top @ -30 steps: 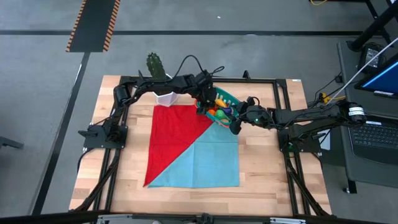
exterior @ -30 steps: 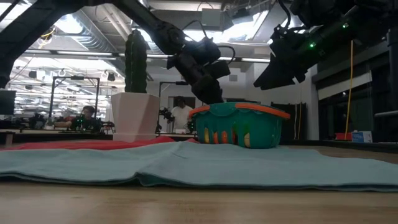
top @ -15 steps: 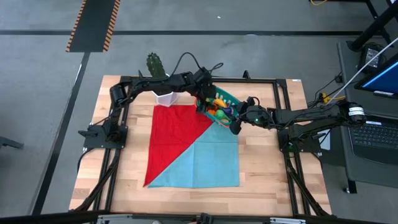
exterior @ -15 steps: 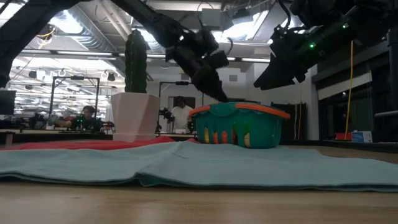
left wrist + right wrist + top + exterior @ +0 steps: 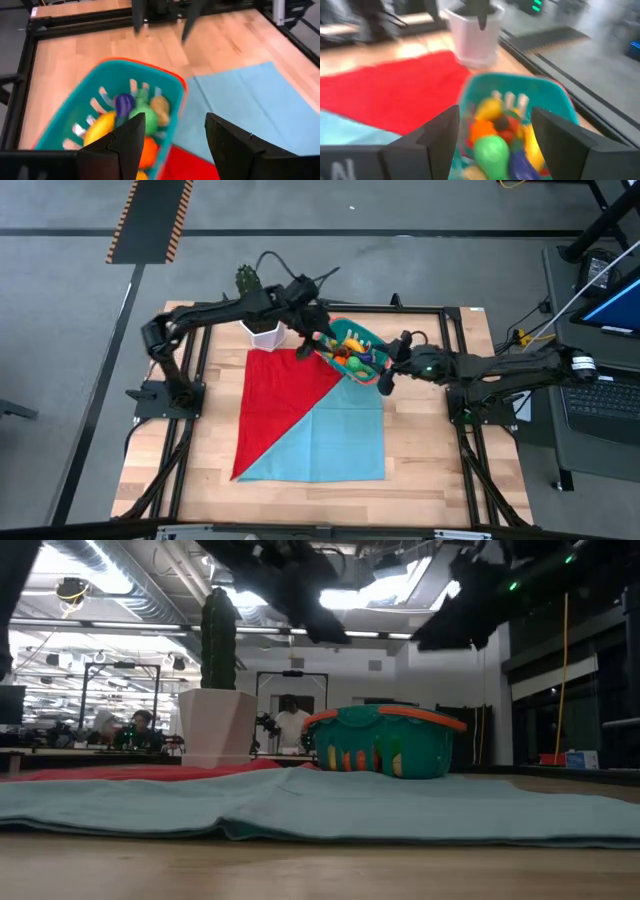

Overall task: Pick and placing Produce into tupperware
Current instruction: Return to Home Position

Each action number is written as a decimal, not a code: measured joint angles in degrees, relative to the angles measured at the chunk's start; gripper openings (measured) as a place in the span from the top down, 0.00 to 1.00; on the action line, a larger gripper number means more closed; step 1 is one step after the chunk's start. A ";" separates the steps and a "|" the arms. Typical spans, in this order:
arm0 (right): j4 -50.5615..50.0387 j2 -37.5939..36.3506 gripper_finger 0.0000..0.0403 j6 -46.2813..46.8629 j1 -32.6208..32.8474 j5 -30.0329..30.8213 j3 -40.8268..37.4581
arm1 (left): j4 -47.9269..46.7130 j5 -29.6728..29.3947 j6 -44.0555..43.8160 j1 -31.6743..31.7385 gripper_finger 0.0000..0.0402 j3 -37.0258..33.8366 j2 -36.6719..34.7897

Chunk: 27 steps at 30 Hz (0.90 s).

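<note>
Teal tupperware with an orange rim, holding the Produce, at the far right corner of a red-and-blue cloth on the wooden worktop. Left end effector and right end effector hover near it, fingers spread, empty. Potted cactus stands beside it; a person is in the room behind.

Dark jointed arms; thin black looped cable; small green indicator light.

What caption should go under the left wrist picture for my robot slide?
Open left gripper looks down at the teal tupperware holding toy produce.
</note>
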 joint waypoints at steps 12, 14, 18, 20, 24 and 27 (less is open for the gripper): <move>3.06 -14.21 0.38 -0.65 10.89 -6.08 -7.80 | 30.86 -3.81 -15.39 -4.52 0.51 -42.67 -35.40; 8.76 -14.66 0.38 -1.20 13.68 -6.03 -11.07 | 37.53 -7.70 -18.55 -7.38 0.51 -50.14 -41.72; 13.76 -14.94 0.38 -3.69 17.39 -4.89 -15.04 | 41.96 -15.22 -21.11 -12.20 0.51 -60.75 -53.56; 14.23 -15.86 0.38 -3.75 18.74 -3.15 -15.62 | 42.04 -16.88 -22.60 -13.33 0.51 -64.38 -59.49; 13.50 -18.34 0.38 -5.07 20.88 -2.44 -16.20 | 41.18 -16.99 -23.96 -14.05 0.51 -69.65 -71.27; 12.73 -20.53 0.38 -7.91 22.61 -2.42 -16.20 | 39.79 -16.99 -24.50 -14.12 0.51 -73.33 -78.35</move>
